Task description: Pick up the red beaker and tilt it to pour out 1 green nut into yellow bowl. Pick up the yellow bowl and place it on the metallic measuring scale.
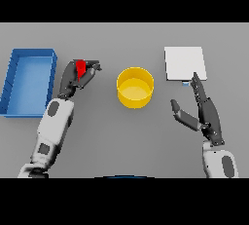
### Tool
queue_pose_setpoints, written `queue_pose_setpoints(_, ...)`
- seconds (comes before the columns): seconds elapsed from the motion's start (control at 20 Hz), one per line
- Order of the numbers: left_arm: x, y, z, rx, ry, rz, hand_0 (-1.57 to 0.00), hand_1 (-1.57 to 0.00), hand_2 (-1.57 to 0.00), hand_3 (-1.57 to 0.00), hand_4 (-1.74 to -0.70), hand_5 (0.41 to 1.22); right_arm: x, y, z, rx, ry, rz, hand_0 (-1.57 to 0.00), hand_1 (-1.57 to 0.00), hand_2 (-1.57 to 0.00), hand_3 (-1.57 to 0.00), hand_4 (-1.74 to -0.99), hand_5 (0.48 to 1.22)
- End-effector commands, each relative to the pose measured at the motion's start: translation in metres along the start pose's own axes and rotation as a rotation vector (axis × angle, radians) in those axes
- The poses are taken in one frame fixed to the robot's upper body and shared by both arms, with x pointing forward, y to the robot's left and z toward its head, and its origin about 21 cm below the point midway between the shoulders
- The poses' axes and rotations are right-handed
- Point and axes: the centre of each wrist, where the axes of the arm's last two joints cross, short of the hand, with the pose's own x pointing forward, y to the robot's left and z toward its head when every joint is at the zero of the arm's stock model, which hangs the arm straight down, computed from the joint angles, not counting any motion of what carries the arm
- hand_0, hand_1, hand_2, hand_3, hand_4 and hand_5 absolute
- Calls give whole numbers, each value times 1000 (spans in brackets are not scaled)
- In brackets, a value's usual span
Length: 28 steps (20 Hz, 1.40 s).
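The red beaker (80, 67) is mostly covered by my left hand (73, 79), whose fingers and thumb curl round it left of the yellow bowl (135, 87). The bowl stands upright at the table's middle; I see no nut in it. The metallic measuring scale (184, 63) is a pale square plate at the back right. My right hand (204, 109) lies just in front of the scale with fingers straight and thumb spread toward the bowl, holding nothing. A gap separates it from the bowl.
A blue tray (13, 80) with raised walls stands at the far left, close beside my left forearm. Grey table surface (126, 141) stretches between the two arms in front of the bowl.
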Motion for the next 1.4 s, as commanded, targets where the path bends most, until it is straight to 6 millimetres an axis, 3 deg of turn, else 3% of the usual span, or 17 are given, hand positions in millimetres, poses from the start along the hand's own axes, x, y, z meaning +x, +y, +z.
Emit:
queue_pose_setpoints(0.0, 7, 2, -2, -2, -16, 34, -1483, -1486, -1493, -1462, -1639, 1157, 2, -2, 0, -2, -1, -4, 1, 1, 1, 1, -1248, 645)
queue_pose_setpoints(0.25, 31, 15, -7, -22, -75, 80, -1542, -1543, -1545, -1535, -1708, 1132, 1, 1, -2, -4, 10, 15, 1, 1, 1, 1, -1228, 645)
queue_pose_setpoints(0.65, 58, 12, -15, -92, -113, -78, -1556, -1557, -1558, -1553, -1724, 1139, 1, 2, -3, -4, -32, 56, 1, 1, 1, 1, -1219, 661)
queue_pose_setpoints(1.0, 95, 5, -27, -236, -116, -508, -1568, -1568, -1568, -1567, -1737, 1125, -1, -1, 2, -4, -4, 68, 1, 1, 1, 1, -1186, 660)
queue_pose_setpoints(1.35, 129, -29, -36, -386, -158, -991, -1570, -1570, -1570, -1570, -1740, 1174, 2, 0, -3, 12, 1, 45, 1, 1, 1, 1, -1183, 671)
